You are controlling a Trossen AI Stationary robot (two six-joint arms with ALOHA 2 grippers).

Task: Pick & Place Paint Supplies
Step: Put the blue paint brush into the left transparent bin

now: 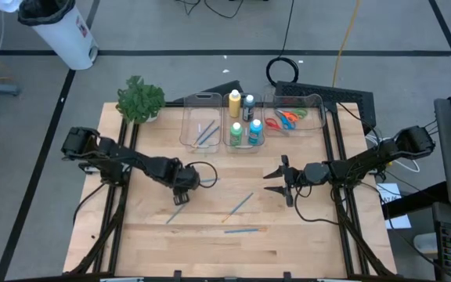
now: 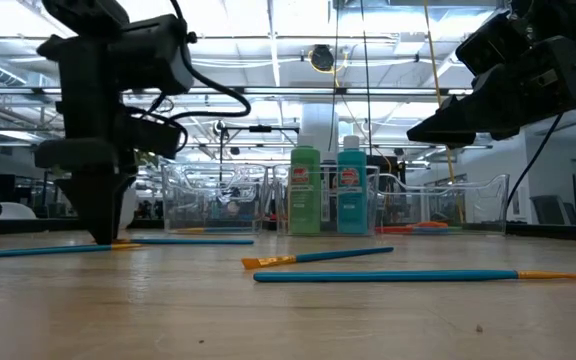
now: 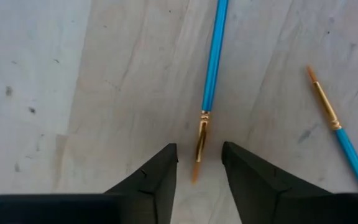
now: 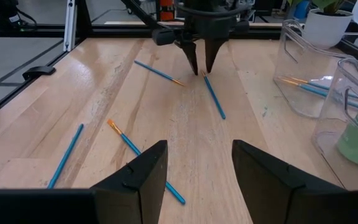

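Paintbrush [image 3: 213, 59] tip between left end effector [image 3: 199, 163] fingers, unclamped

The table [image 1: 210, 227] is viewed from overhead, level from its edge, and closely from both wrists (the same paintbrush [image 3: 214, 59] is shared).

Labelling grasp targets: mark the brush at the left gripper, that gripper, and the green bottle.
Thin blue paintbrush [image 3: 213, 59], left wrist view, handle.
Left gripper [image 3: 199, 163], left wrist view, between fingertips.
Green paint bottle [image 2: 305, 195], low view, label.
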